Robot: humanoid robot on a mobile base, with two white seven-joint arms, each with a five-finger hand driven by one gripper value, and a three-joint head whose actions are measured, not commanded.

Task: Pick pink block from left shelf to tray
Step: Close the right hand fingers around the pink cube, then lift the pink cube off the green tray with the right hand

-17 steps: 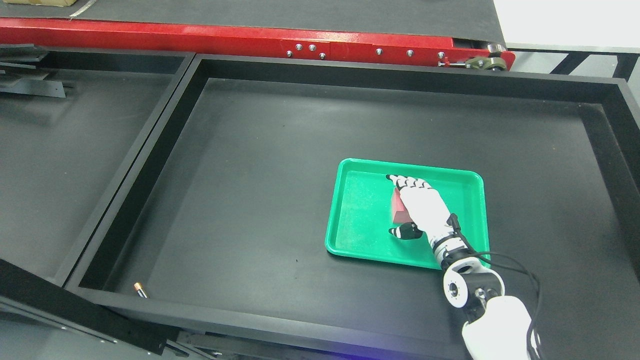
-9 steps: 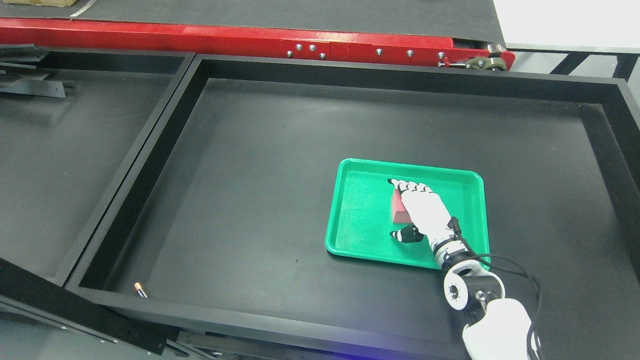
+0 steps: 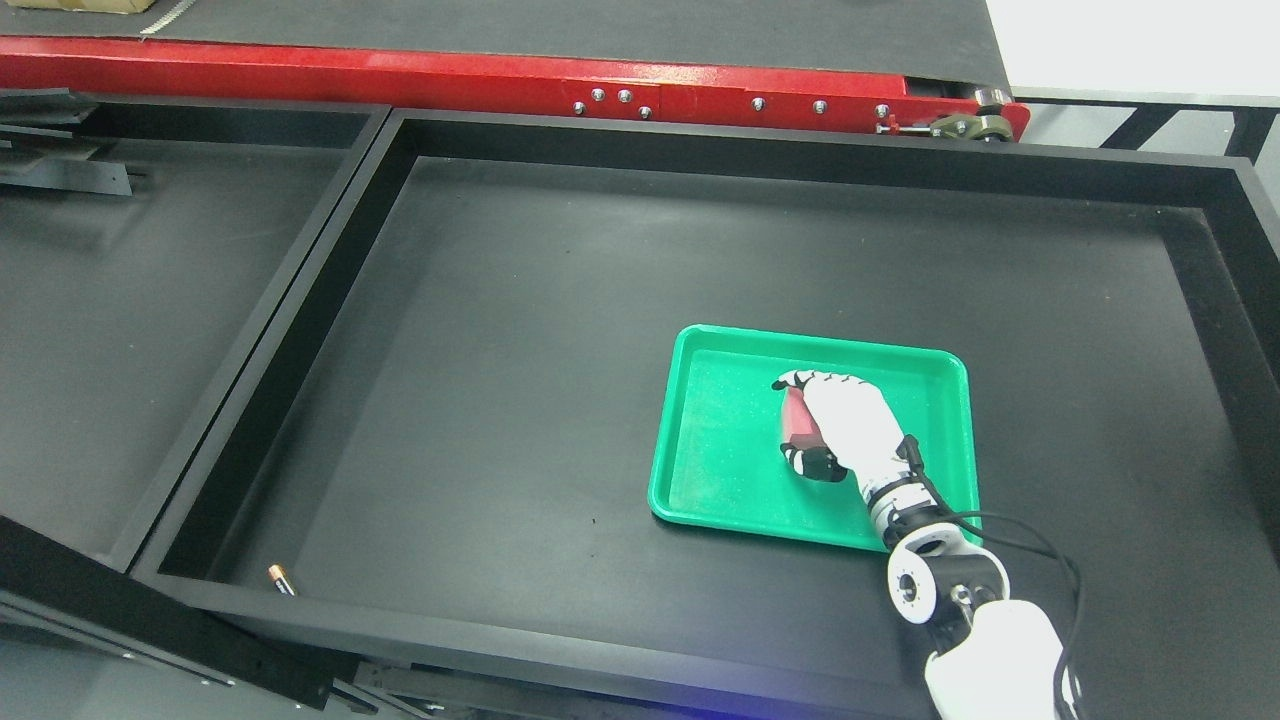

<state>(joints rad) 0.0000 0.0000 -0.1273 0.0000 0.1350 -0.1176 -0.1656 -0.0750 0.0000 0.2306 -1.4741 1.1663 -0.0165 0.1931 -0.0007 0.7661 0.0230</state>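
The robot's white right hand (image 3: pixel 840 425) reaches in from the lower right corner and sits over the shallow green plastic tray (image 3: pixel 710 440), which lies on the floor of the large black walled bin (image 3: pixel 500 330). Its black-tipped fingers (image 3: pixel 800 381) curl over the far end of the small pink-red rectangular block (image 3: pixel 797 422) while the thumb presses against the near end, so the hand is closed around the block. The block lies inside the tray, near its middle, with most of it hidden under the palm; whether it rests on the tray floor or is held just above it cannot be told. A black cable (image 3: pixel 1010 530) loops from the wrist back along the white forearm. A small copper-and-black battery (image 3: pixel 280 579) lies in the near left corner of the bin, well apart from the tray. A red metal rail with bolts (image 3: pixel 600 85) runs along the far edge, behind the bin
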